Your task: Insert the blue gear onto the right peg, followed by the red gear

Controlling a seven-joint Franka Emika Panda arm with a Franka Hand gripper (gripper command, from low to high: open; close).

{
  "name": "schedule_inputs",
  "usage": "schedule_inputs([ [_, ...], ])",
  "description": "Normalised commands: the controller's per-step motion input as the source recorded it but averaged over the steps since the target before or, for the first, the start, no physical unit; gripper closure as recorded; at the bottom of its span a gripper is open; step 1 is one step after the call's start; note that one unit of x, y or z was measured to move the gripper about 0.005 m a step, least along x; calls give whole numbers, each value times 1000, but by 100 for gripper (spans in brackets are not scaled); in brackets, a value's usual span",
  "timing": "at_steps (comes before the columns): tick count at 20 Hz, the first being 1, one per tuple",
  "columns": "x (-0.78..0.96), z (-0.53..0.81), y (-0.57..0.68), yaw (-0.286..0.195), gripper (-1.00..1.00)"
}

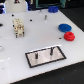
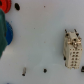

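In the exterior view, the blue gear [image 1: 63,27] lies flat on the white table at the right. The smaller red gear [image 1: 69,36] sits just in front of it, touching or nearly touching its rim. Nearer the front stands the grey black-rimmed plate [image 1: 44,61] with two dark pins. The right peg [image 1: 50,50] is bare, and so is its twin [image 1: 36,53]. No gripper fingers show in the exterior view. The wrist view looks straight down on another part of the table and shows parts of both gears but not the plate.
A beige toothed block [image 1: 18,27] [image 2: 72,48] stands on the table at the exterior view's left. Red [image 2: 5,6], green [image 2: 2,24] and blue [image 2: 8,36] shapes sit at the wrist view's edge. A small dark-blue block [image 1: 52,8] and a short pin [image 1: 45,16] lie at the back.
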Motion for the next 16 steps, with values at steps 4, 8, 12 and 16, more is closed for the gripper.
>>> schedule_inputs([
  [4,-507,-8,657,0,-100],
  [8,-459,10,706,0,-100],
  [12,-416,-59,675,0,-100],
  [16,-352,-143,671,0,-100],
])
